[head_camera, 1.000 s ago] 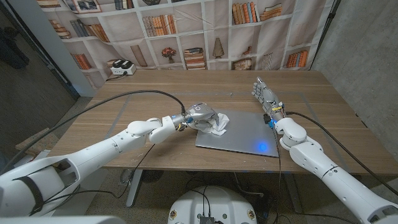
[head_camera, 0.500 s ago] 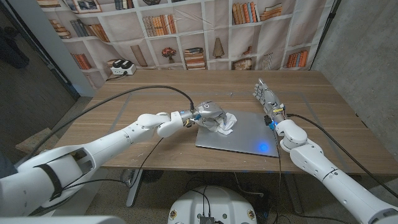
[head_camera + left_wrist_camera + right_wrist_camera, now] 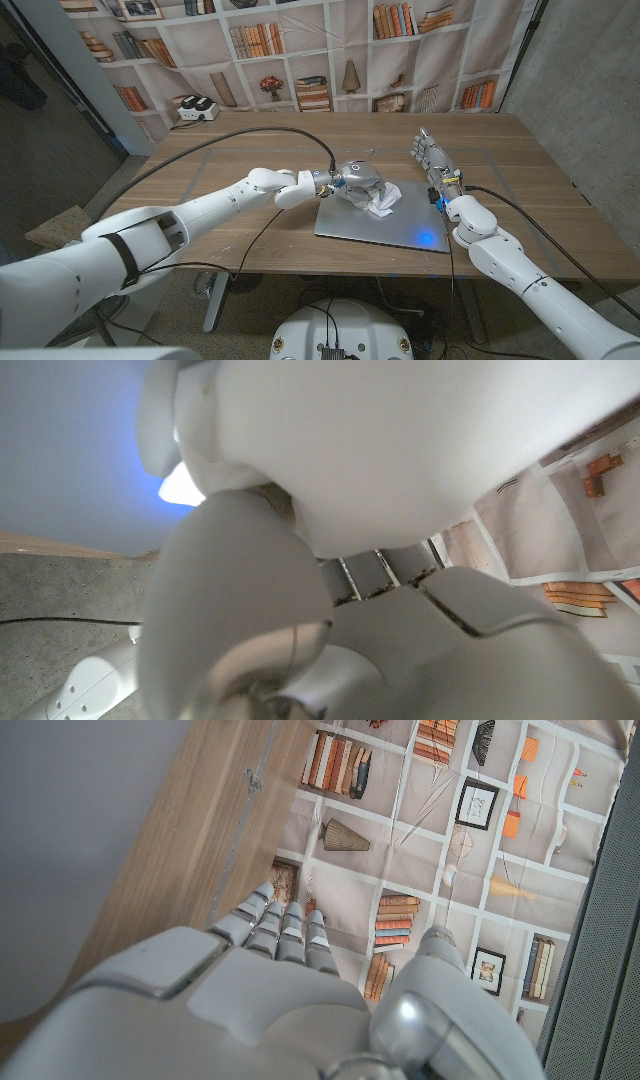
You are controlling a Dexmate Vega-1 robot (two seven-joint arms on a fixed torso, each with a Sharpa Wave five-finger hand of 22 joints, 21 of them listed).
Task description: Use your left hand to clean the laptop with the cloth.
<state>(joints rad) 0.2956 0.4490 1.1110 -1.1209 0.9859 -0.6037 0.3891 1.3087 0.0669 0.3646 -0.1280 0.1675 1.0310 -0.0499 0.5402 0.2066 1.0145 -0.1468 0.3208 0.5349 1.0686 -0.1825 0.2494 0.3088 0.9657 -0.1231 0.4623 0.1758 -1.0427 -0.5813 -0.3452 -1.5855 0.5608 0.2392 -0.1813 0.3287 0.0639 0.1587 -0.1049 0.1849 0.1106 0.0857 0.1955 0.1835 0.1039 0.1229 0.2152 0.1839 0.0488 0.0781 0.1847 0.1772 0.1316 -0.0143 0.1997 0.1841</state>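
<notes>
Behind the wooden table (image 3: 240,160) hangs one printed backdrop (image 3: 300,50) of bookshelves, with books, framed pictures and ornaments drawn on it. One closed silver laptop (image 3: 400,228) lies on the table, toward the robot's right of the middle, with a single blue glow of light on its lid near the front edge.

One white cloth (image 3: 383,200), crumpled, sits on the laptop's lid near its rear left corner. The left hand (image 3: 358,180) reaches in over that corner and rests on the cloth, its fingers curled down over the bunched fabric and pressing it against the lid. The left arm stretches long across the table from the lower left corner of the head view, a black cable looping above it. In the left wrist view the hand is too close and blurred to make out finger positions; a blue-tinted surface and a bright spot show beyond it.

The right hand (image 3: 432,160) is held up in the air above the wood just beside the laptop's right rear corner, apart from the cloth. Its fingers are straight, held close together and pointing away from the robot, holding nothing. The right wrist view shows the same fingers (image 3: 285,935) extended side by side over the table's edge toward the backdrop.

One small white object with two dark parts (image 3: 196,110) sits at the table's far left corner.
</notes>
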